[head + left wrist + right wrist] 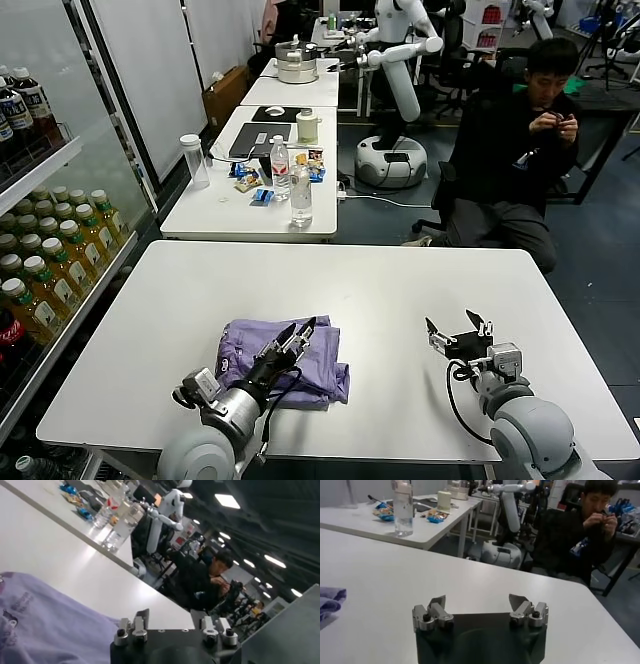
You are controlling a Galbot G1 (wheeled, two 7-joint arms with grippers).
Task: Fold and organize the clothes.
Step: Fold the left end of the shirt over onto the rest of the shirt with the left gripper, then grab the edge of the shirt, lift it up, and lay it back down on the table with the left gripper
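The lavender-purple T-shirt [285,362] lies folded into a compact bundle on the white table [380,290], near the front left. It also shows in the left wrist view [45,625] and its edge in the right wrist view [330,600]. My left gripper [302,332] is open and empty, held well above the bundle. My right gripper [458,328] is open and empty, well above bare table at the front right, well apart from the shirt.
A second white table [250,200] behind holds bottles [300,195], snacks and a laptop. A shelf of drink bottles [50,260] stands at the left. A seated person in black [520,150] is behind the table's far right. Another robot [395,80] stands farther back.
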